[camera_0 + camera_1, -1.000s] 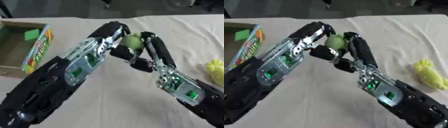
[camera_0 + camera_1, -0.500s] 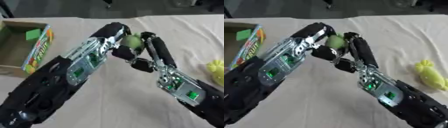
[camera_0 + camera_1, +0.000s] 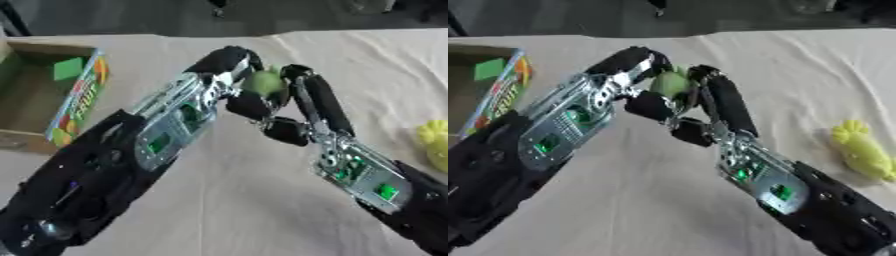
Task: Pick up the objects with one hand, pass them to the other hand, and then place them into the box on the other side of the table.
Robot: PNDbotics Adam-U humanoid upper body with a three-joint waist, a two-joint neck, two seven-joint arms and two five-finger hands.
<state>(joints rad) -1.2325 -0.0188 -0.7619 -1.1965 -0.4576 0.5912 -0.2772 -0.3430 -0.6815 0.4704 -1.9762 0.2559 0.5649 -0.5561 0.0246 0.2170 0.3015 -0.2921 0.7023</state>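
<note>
Mid-frame, above the cloth-covered tabletop (image 3: 227, 200), the left hand (image 3: 229, 67) and right hand (image 3: 302, 100) meet, both sets of fingers curled round a small round green object (image 3: 262, 82), apparently mid-handover. The open cardboard box (image 3: 52, 95) waits upper left; a yellow bumpy object (image 3: 861, 150) lies right.

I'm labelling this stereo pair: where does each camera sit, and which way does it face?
Left eye view: in the head, looking down at the table; both forearms show, left hand and right hand meeting around a green object.
Right eye view: beside it, facing likewise; the yellow object shows whole.
Shared: the hands, the green object, the box.
</note>
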